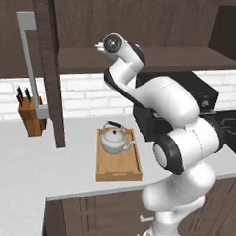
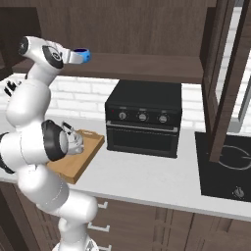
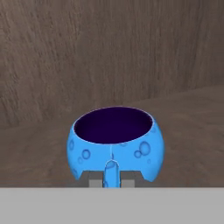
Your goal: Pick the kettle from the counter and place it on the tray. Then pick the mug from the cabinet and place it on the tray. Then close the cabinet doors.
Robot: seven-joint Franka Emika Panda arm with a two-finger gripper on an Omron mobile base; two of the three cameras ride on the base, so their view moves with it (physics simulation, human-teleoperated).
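So your gripper is up inside the cabinet, and the blue mug is held right in front of it, off the shelf. Its fingers are clamped on the mug's little handle, one on each side. The kettle is way below the hand, sitting on the tray down on the counter, and both cabinet doors are hanging open

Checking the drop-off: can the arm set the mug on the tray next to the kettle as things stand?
Probably yes. The tool is shut on the mug handle. The kettle sits at the tray's far end, and the near end looks bare.
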